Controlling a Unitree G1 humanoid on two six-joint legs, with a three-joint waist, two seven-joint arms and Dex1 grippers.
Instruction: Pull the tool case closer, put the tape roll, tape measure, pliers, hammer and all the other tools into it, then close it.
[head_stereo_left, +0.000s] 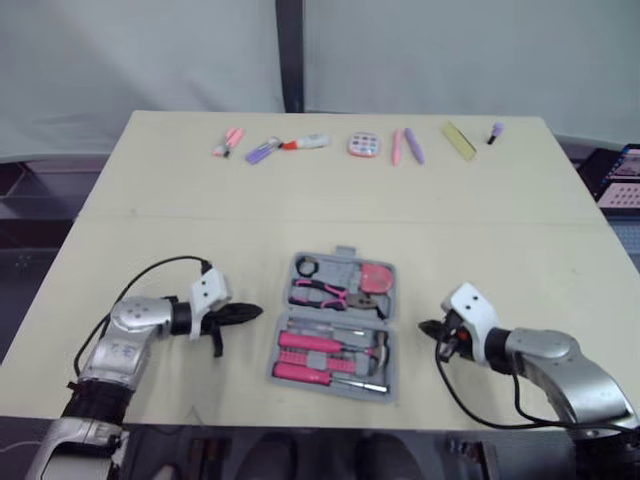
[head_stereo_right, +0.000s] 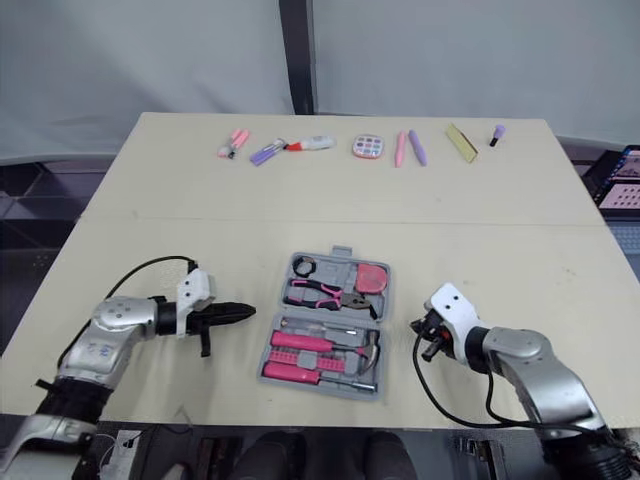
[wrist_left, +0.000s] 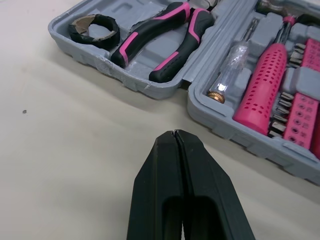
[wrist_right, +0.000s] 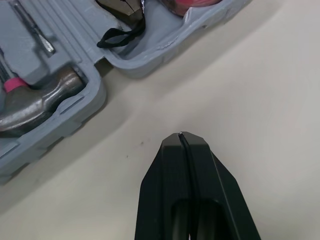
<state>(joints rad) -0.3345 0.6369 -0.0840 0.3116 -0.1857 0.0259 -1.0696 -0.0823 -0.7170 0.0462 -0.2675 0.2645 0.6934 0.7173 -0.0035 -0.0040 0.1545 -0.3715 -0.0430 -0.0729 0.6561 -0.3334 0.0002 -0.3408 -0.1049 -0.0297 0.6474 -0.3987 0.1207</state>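
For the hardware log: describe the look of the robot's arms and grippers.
Both the left arm and right arm have rounded silver-grey shells, a white block at each wrist, and a looping black cable. The left gripper and right gripper are matte black, tapering to wedge tips.

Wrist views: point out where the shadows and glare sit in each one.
Left wrist view: soft shadow under the tool case wall on the table, a bright glint on the clear-handled screwdriver, faint sheen along the shut left hand. Right wrist view: a darker shadow band under the case rim, dull highlights on the hammer head, a pale sheen on the shut right hand.
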